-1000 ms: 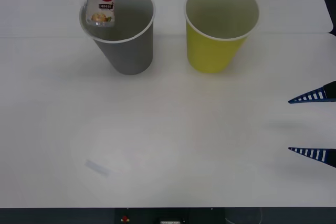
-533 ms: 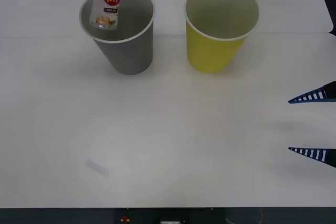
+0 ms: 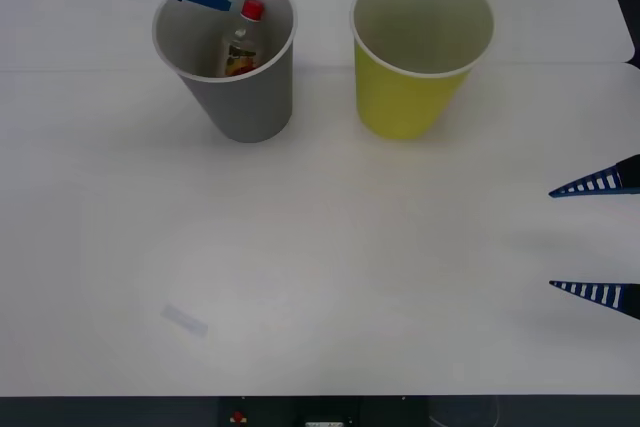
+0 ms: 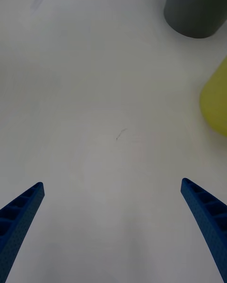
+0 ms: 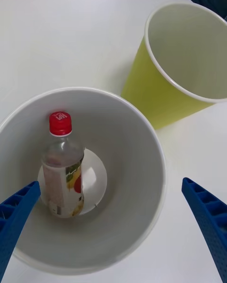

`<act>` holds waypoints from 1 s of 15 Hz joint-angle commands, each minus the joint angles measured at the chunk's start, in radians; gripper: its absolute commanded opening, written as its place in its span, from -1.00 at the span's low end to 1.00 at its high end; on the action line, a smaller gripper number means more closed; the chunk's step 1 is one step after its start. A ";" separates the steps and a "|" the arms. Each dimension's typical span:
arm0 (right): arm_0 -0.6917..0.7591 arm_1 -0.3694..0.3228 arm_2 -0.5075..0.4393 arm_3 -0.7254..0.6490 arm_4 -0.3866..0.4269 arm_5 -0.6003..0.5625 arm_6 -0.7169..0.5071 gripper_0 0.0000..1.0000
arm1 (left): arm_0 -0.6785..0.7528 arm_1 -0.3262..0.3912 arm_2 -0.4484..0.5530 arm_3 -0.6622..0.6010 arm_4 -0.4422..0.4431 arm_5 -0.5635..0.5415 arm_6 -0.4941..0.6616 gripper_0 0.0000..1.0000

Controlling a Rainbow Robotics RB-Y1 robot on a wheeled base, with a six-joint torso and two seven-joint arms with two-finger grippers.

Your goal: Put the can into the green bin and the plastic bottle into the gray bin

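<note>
The left gripper (image 5: 113, 226) hovers over the gray bin (image 3: 245, 97), fingers spread wide and empty — the plastic bottle (image 5: 62, 169) stands inside the gray bin.

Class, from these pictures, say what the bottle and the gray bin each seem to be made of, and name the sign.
The plastic bottle: clear glossy plastic, see-through wall, red cap. The gray bin: probably matte paper, given its white rolled rim.

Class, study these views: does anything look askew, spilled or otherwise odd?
Little stands out. The plastic bottle leans against the gray bin's inner wall, cap up. Nothing is spilled. The yellow cup stands upright.
</note>
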 commanded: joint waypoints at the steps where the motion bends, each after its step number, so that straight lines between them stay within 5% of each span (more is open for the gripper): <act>1: 0.000 0.000 0.000 0.000 0.000 0.000 0.000 1.00 | 0.004 0.056 0.002 -0.020 0.066 -0.061 -0.029 1.00; 3: 0.000 0.000 0.000 0.000 0.000 0.000 0.000 1.00 | 0.087 0.095 0.069 -0.069 0.090 -0.065 -0.049 1.00; 9: 0.000 0.000 0.000 0.000 0.000 0.000 0.000 1.00 | 0.575 0.078 0.589 -0.360 0.081 -0.157 -0.169 1.00; 15: 0.000 0.000 0.000 0.000 0.000 0.000 0.000 1.00 | 0.922 0.056 0.761 -0.397 0.250 -0.177 -0.532 1.00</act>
